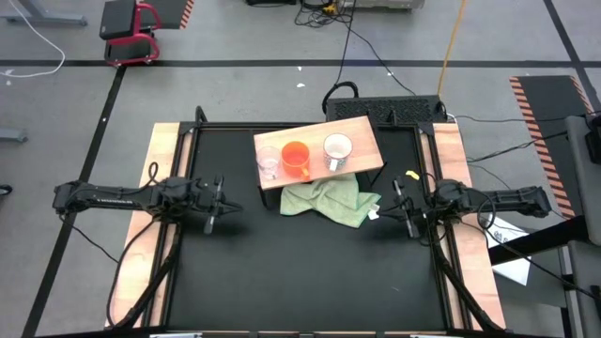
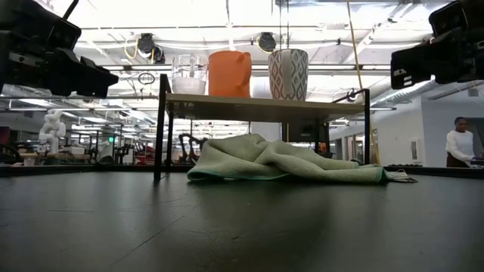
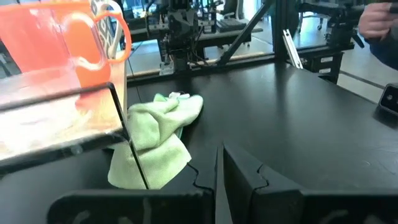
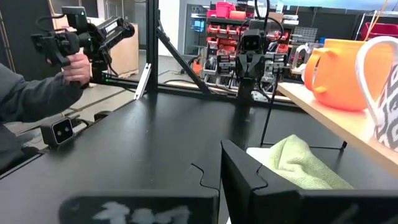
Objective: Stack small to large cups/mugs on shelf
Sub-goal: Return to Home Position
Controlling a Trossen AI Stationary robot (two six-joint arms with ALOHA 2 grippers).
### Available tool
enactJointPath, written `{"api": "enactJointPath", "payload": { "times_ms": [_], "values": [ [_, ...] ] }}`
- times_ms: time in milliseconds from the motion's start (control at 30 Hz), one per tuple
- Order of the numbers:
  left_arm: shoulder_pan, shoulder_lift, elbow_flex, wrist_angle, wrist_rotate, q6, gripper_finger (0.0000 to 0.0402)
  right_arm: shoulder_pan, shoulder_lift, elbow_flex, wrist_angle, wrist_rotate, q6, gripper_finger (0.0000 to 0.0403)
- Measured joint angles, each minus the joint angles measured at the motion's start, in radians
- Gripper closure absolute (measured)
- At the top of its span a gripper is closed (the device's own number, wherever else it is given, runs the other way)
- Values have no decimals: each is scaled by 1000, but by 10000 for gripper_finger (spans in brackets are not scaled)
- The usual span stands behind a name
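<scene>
The tan wooden shelf stands on thin black legs at the table's far middle. On it, in a row from left to right, stand a clear glass cup, an orange mug and a white patterned mug. They show the same way in the low view: glass, orange mug, white mug, each resting on its base. My left gripper hovers at the table's left, shut and empty. My right gripper hovers at the table's right, shut and empty.
A crumpled green cloth lies on the black table under and in front of the shelf's near edge. Wooden side rails flank the table. A person holding a device stands beyond the table. Free room lies on the near half of the table.
</scene>
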Motion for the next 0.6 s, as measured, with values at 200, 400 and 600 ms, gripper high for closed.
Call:
{"api": "enactJointPath", "payload": {
  "times_ms": [200, 400, 600],
  "values": [
    [0, 0, 0, 51, 19, 1, 376, 0, -1, -1, -10, 0, -8, 403],
    [-38, -1, 0, 62, 61, 23, 376, 0, -1, -2, -10, 0, 14, 403],
    [-117, -2, 0, 60, 44, 32, 376, 0, -1, -2, -27, 0, 24, 403]
  ]
}}
